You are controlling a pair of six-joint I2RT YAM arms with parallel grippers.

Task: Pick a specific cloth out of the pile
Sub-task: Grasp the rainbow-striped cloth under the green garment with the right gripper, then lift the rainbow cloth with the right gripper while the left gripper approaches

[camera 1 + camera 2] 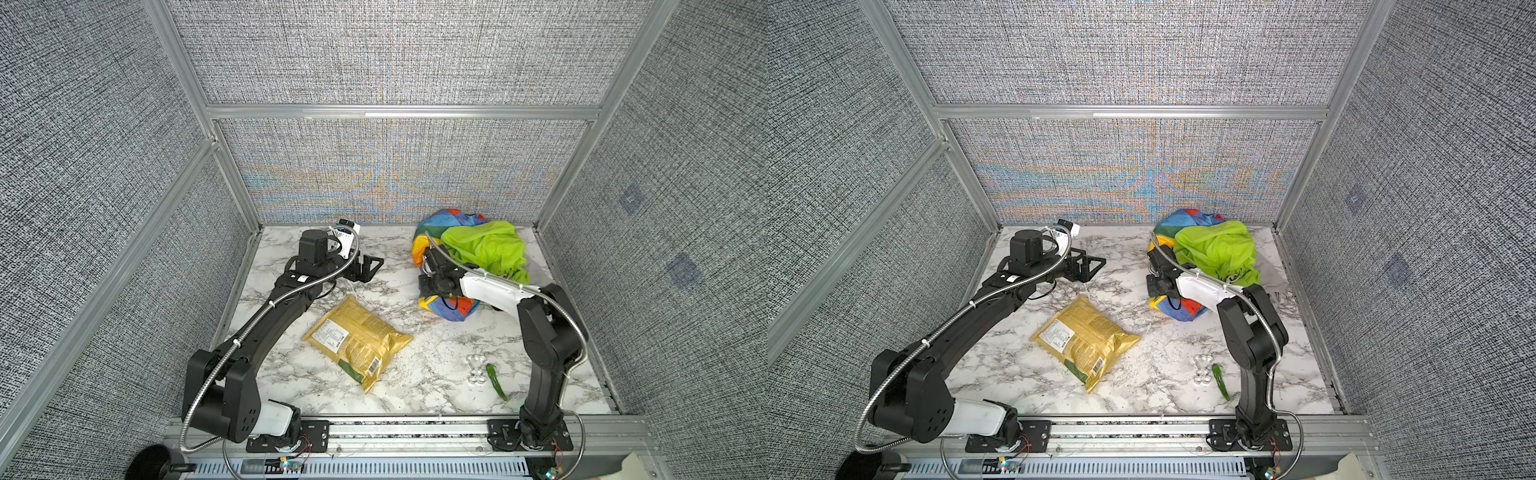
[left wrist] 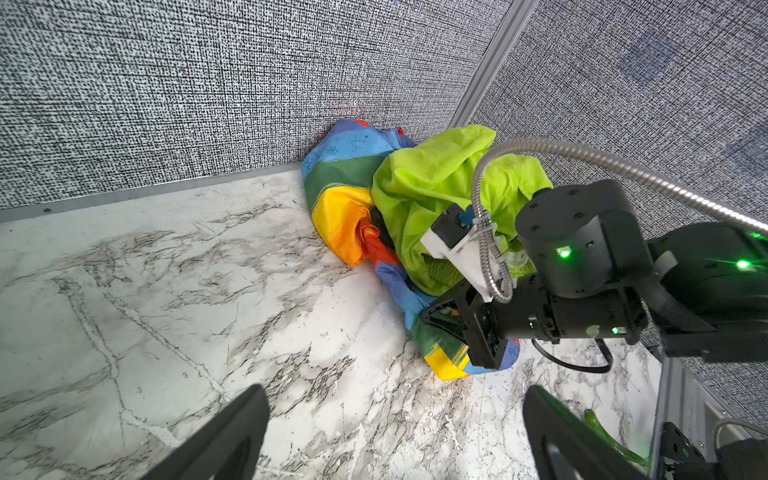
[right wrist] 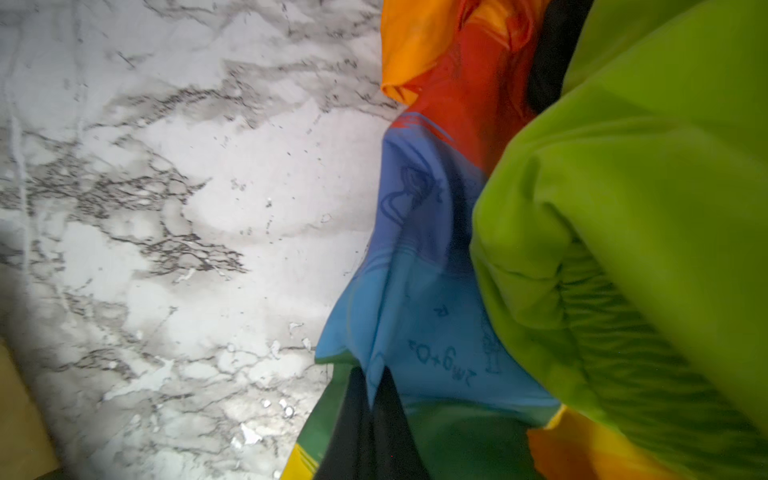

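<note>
The shiny rainbow patchwork cloth (image 1: 432, 226) lies in the pile of crumpled cloths (image 1: 1217, 249) at the far right corner of the white marble-patterned worktop (image 1: 286, 374). Its long axis runs front to back. One end bunches against the back wall and the other points toward the front edge, while a plain lime-green cloth (image 1: 486, 245) covers its right side.

The right claw (image 3: 374, 384) is pressed together at the left edge of the rainbow patchwork cloth, toward its front end. In the right wrist view a blue fold seems to be pinched between its dark fingers (image 3: 353, 419), though the tips are blurred.

The left claw (image 1: 369, 266) hovers spread wide over bare marble, well apart from the pile and pointing toward it. A crinkled gold snack bag (image 1: 357, 340) lies flat between the two arms, nearer the front.
</note>
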